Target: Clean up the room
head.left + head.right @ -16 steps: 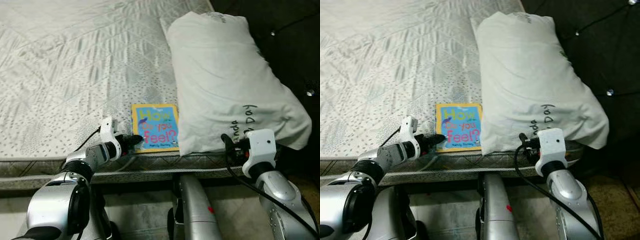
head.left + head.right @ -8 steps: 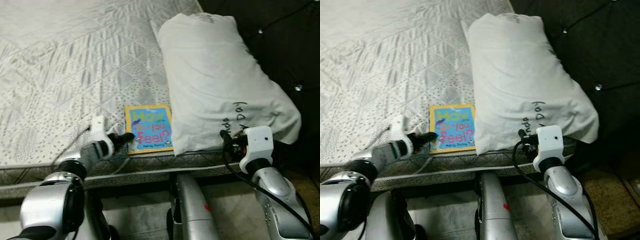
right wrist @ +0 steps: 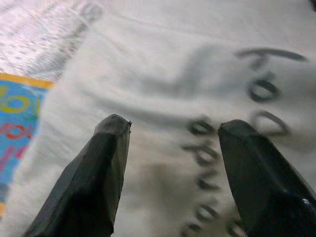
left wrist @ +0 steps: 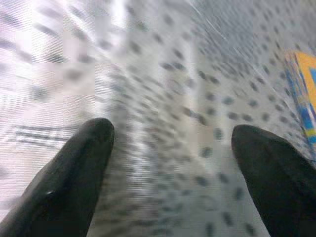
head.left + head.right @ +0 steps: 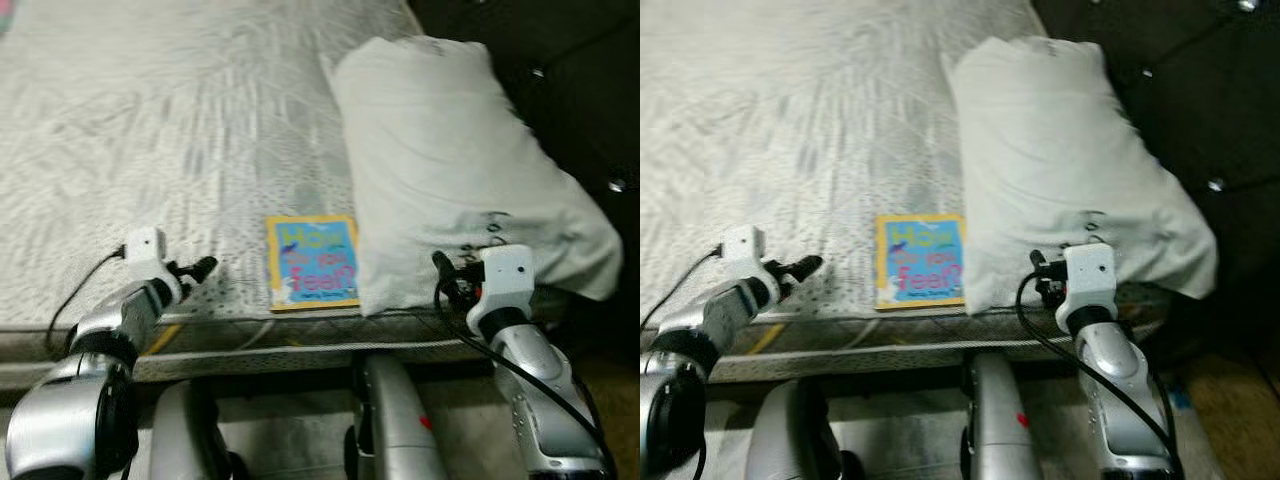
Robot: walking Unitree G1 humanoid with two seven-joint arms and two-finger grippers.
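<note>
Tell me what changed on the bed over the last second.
The left gripper drew away from the book, leftward, fingers open over the mattress. The right gripper stayed open at the pillow. Book and pillow did not move.

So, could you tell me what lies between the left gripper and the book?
Only bare dotted mattress separates the left gripper from the book; the left eye view shows it.

Quilted mattress [image 5: 180, 130] carries book [image 5: 312, 261], flat near edge; pillow [image 5: 460, 170] touching beside it.
</note>
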